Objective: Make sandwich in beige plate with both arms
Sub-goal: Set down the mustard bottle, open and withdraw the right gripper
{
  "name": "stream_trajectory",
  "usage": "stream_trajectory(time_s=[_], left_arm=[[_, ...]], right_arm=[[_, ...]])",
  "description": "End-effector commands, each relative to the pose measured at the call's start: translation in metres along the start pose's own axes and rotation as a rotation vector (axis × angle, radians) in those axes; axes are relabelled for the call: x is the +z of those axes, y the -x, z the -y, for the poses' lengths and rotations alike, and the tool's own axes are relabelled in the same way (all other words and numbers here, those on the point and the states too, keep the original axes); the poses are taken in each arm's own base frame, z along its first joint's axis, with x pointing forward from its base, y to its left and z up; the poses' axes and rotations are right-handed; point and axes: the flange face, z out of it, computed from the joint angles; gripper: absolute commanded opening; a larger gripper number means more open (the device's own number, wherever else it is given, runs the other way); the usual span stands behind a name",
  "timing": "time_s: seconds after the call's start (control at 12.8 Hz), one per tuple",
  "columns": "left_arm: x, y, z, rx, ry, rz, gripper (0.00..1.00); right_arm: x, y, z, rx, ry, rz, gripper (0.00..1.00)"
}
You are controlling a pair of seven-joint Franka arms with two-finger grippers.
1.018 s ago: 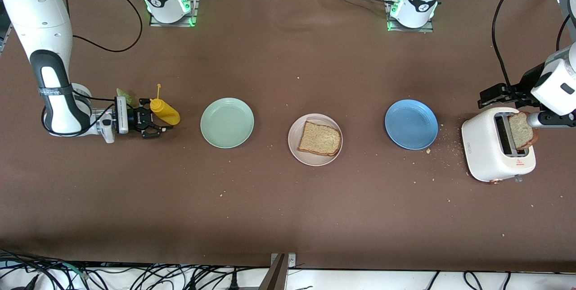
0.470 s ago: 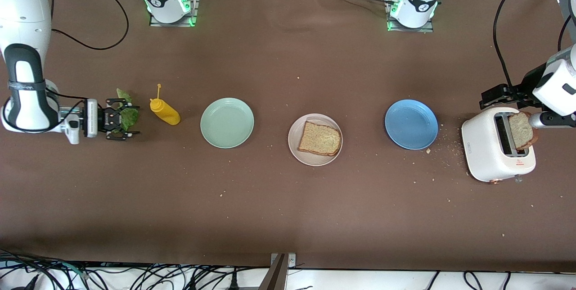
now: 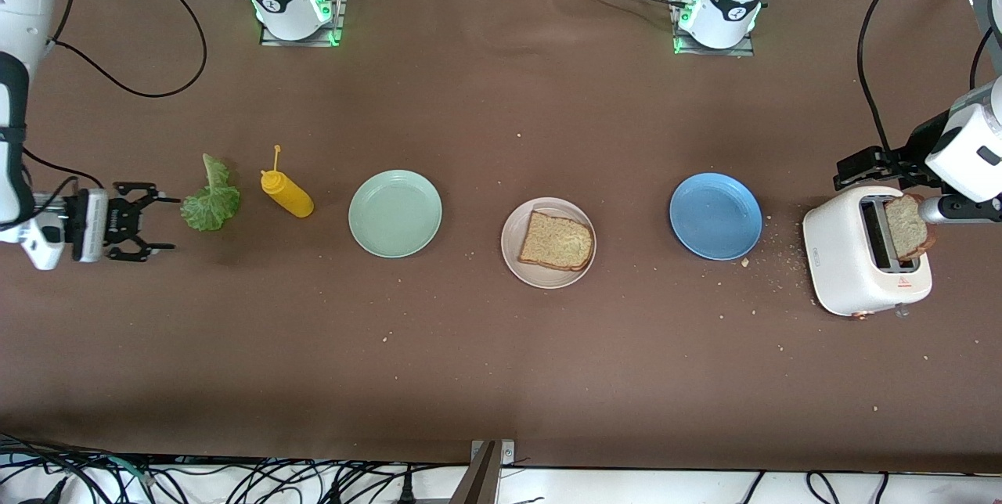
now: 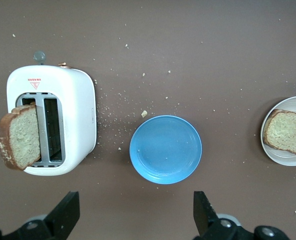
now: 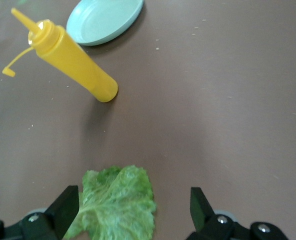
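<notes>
Lying flat beside bottle point(image 3: 286, 193), toward right arm's end: lettuce point(image 3: 210, 201), light, limp, tearable; pinch at thick stem edge. Right gripper point(image 3: 143, 222) spread, empty, beside it. Left gripper point(image 4: 135, 212) spread, over table near toaster point(image 3: 867, 251). Bread point(image 3: 556, 241) on plate point(image 3: 510, 235).

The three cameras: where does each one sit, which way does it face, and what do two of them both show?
Front view: high across the table, facing both bases; shows both arms, right claw open near the lettuce.
Left wrist view: on the left wrist, looking down at toaster and blue plate; open left claw.
Right wrist view: on the right wrist, facing lettuce and mustard bottle.
Left wrist and front share the beige plate.
</notes>
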Motion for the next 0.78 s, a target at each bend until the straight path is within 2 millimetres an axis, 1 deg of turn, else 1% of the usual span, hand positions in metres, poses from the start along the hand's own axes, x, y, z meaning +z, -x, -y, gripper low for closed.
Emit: stream_trajectory(time_s=[0.0,0.08,0.24,0.39,0.47,0.7], left_arm=[[-0.005,-0.001,0.004,0.015,-0.044,-0.012,1.0],[-0.007,-0.001,0.004,0.013,-0.043,-0.013,1.0],[-0.007,-0.001,0.005,0.013,-0.043,-0.013,1.0],[-0.005,-0.001,0.003,0.015,-0.044,-0.01,1.0],[-0.005,-0.001,0.002,0.016,-0.044,-0.01,1.0],[-0.006,-0.001,0.0,0.018,-0.044,-0.01,1.0]], right_arm=[[-0.069,-0.029,0.029,0.146,0.065,0.117,0.98],[-0.089,-0.043,0.04,0.196,0.095,0.164,0.98],[-0.121,-0.069,0.061,0.292,0.157,0.263,0.98],[-0.146,-0.102,0.082,0.431,0.235,0.34,0.98],[-0.157,-0.112,0.092,0.522,0.279,0.361,0.98],[-0.152,-0.135,0.107,0.725,0.346,0.424,0.99]])
